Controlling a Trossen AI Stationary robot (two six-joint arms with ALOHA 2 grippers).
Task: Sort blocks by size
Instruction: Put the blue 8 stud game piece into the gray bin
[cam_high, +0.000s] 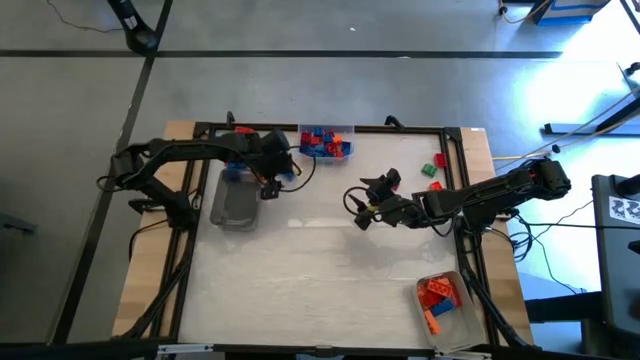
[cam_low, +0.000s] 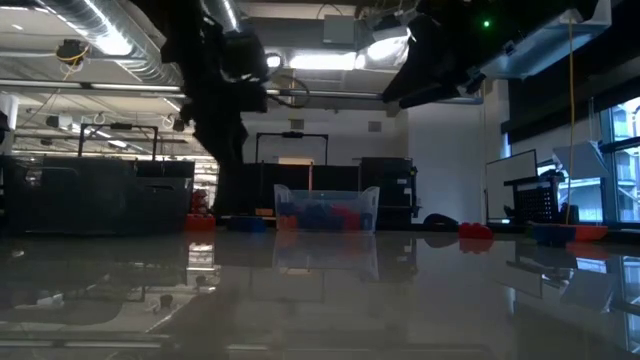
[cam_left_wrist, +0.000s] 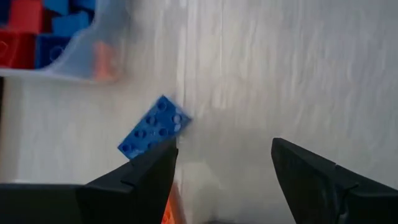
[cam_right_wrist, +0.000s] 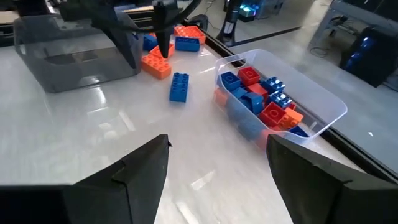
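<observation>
A clear tray (cam_high: 325, 142) at the table's far middle holds several red and blue blocks; it also shows in the right wrist view (cam_right_wrist: 273, 102). Loose blocks lie on the table left of it: a blue brick (cam_right_wrist: 179, 86), an orange brick (cam_right_wrist: 155, 63) and another blue one (cam_right_wrist: 186, 43). My left gripper (cam_high: 271, 178) hangs open over them, pointing down; the blue brick (cam_left_wrist: 155, 127) lies just beyond one fingertip. My right gripper (cam_high: 360, 212) is open and empty above the table's middle, pointing toward those blocks.
An empty clear tray (cam_high: 235, 200) stands at the left, beside the left gripper. A tray (cam_high: 445, 300) with orange and blue blocks sits at the near right. A green block (cam_high: 440, 160) and a red block (cam_high: 435, 185) lie loose at the far right.
</observation>
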